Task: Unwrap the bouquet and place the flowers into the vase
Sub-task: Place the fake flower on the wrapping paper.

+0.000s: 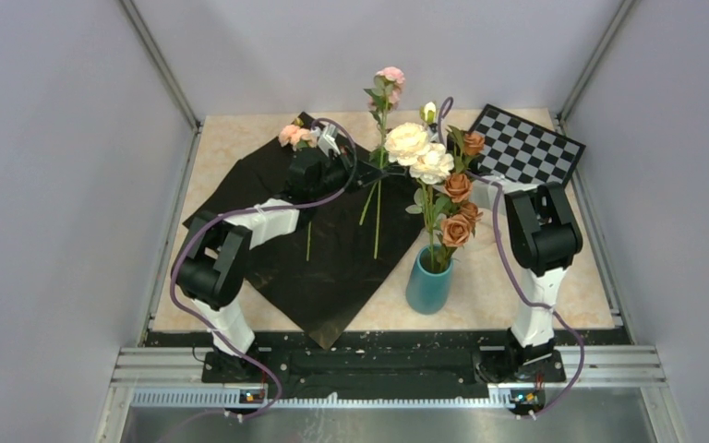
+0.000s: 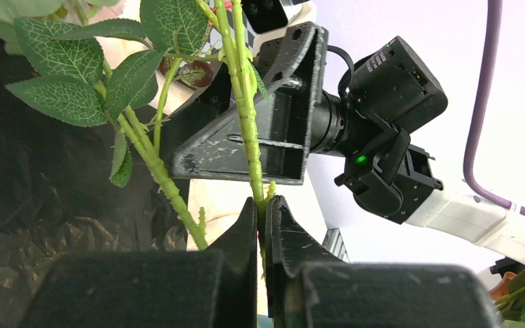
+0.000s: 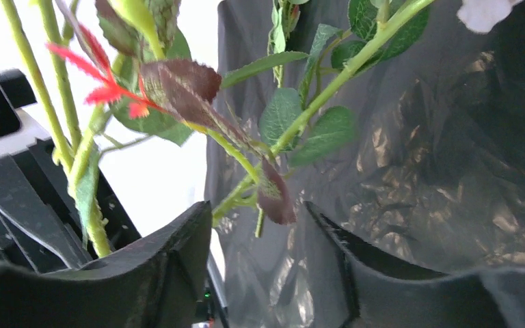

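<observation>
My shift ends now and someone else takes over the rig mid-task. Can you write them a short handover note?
Left gripper: shut on one green flower stem.
Right gripper: open, with a leafy stem at its gap, not gripped.
Vase: upright, just right of the black paper, holding orange and cream roses.
Done: bouquet unwrapped, paper spread flat, several flowers in the vase.
Left: the pink rose and the peach rose by the left gripper are not yet in the vase.
</observation>
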Controlling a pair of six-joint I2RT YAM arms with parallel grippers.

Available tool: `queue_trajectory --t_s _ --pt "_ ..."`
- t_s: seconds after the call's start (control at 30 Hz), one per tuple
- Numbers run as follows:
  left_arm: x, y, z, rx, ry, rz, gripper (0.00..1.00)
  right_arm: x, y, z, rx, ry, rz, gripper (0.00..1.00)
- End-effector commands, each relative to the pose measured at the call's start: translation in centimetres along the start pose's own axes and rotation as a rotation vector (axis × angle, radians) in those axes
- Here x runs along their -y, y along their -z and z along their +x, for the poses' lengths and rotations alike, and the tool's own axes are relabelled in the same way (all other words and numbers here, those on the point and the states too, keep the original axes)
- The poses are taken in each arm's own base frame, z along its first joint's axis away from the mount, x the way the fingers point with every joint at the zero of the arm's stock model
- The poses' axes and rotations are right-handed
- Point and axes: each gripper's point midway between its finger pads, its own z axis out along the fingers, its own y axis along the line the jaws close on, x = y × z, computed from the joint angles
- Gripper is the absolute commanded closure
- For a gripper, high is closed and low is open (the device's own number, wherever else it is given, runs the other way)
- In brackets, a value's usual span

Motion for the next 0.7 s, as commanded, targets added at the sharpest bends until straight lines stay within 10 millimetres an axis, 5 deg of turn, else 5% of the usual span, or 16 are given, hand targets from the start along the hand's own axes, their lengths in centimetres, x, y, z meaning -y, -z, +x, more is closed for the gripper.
queue_trajectory --t_s 0.0,0.33,0.67 --pt "3.2 -0.3 -1.9 0.054 -0.081 0.098 1.00 -2.4 -0.9 -1.8 0.028 0.060 -0.068 0.56" --pt "3.8 1.9 -2.0 0.064 -0.134 0.062 1.00 -2.2 -1.6 -2.4 0.036 0.059 -0.085 0.99" --pt "4.0 4.0 -2.7 0.089 -0.130 0.050 1.00 -1.3 -2.3 -1.8 0.011 0.075 -0.076 1.00"
